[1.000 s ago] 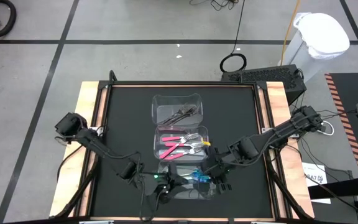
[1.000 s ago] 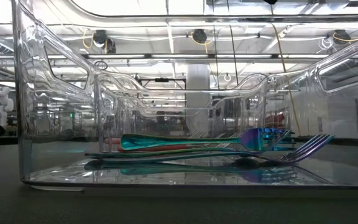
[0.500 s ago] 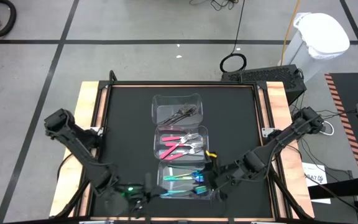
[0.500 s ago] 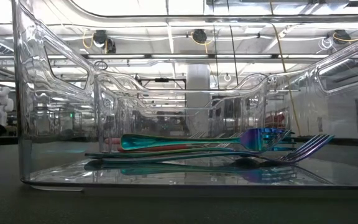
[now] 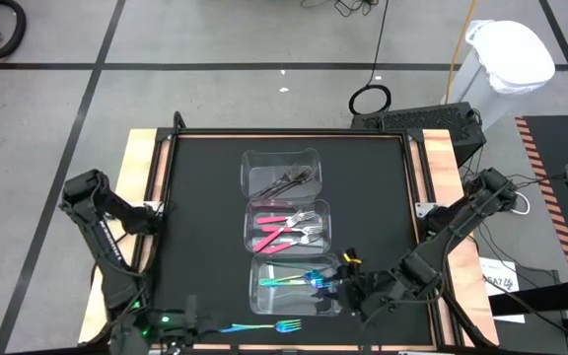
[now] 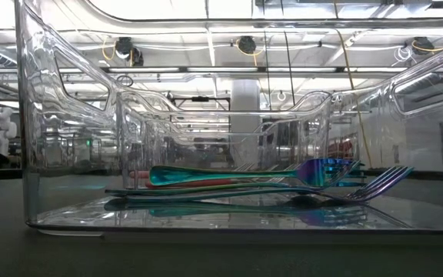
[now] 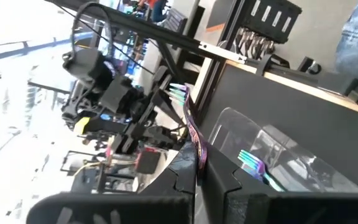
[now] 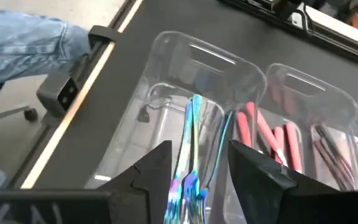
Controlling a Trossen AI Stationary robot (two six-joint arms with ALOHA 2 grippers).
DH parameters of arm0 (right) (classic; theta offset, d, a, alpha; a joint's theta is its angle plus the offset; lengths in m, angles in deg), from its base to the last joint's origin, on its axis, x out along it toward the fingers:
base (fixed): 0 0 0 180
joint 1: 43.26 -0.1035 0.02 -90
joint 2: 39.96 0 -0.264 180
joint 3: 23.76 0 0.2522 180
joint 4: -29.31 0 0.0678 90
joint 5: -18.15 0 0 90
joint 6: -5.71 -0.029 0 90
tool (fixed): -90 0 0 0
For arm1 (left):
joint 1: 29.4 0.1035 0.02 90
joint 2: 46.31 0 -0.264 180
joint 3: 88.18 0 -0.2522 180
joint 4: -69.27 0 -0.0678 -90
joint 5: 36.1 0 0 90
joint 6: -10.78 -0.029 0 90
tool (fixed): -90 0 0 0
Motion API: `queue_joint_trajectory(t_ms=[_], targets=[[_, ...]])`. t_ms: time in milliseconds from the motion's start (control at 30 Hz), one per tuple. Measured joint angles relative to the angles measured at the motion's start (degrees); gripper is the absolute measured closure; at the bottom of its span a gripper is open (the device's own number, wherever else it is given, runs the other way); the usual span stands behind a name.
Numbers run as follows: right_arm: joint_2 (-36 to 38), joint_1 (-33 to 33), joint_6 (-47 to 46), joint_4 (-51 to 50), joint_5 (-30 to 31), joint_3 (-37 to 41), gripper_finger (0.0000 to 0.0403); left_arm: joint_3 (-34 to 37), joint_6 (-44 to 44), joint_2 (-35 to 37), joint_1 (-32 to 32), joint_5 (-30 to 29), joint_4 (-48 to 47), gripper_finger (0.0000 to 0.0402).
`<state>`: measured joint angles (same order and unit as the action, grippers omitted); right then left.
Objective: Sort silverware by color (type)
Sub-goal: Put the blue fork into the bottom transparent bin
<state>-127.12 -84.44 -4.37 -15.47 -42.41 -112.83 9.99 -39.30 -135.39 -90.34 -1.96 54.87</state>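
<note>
Three clear containers stand in a column at mid-table. The far one holds dark grey forks [image 5: 284, 179], the middle one pink forks [image 5: 286, 231], and the near one teal forks [image 5: 286, 280] lying flat on its floor [image 6: 244, 181]. My left gripper [image 5: 208, 327] is near the table's near edge, left of the near container, shut on one teal fork [image 5: 262, 326]. My right gripper [image 5: 347, 280] is open at the near container's right end. Its fingers [image 8: 157, 168] stand on either side of the teal forks' [image 8: 192, 134] tine ends. My left gripper [image 7: 199, 175] pinches the teal fork by its handle [image 7: 196, 146], toward the handle's free end. The fingers come level from the table's left and lie along the fork. Its tines [image 7: 178, 93] point toward the table's right. Whether it rests on the table does not show.
The near container's wall [image 6: 29, 115] fills the low view. Wooden table edges [image 5: 138, 197] run down both sides. A person in jeans [image 8: 23, 34] stands beyond the table's edge. Cables and a white bin [image 5: 509, 54] lie off the table to the far right.
My left gripper has drawn back from the near container toward the table's near left corner, and a teal fork has come with it and now lies along the near edge. My right arm has swung toward the near right corner.
</note>
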Motion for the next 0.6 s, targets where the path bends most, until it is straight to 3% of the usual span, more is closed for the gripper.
queue_joint_trajectory(t_ms=[167, 333, 600], targets=[[1.25, -2.15, -1.92, -4.82, 5.16, 0.00, 0.0255, 0.00, 0.17, 0.00, -2.26, -5.06, -0.12, 0.0396], [4.24, -3.38, -2.73, -3.39, 5.03, 4.57, 0.0286, 0.00, 1.50, 0.00, -3.63, -7.76, -2.15, 0.0396], [16.74, -3.35, -2.27, 6.44, 4.88, 18.68, 0.0361, 1.23, 17.44, 4.41, -3.56, -8.64, -14.15, 0.0399]])
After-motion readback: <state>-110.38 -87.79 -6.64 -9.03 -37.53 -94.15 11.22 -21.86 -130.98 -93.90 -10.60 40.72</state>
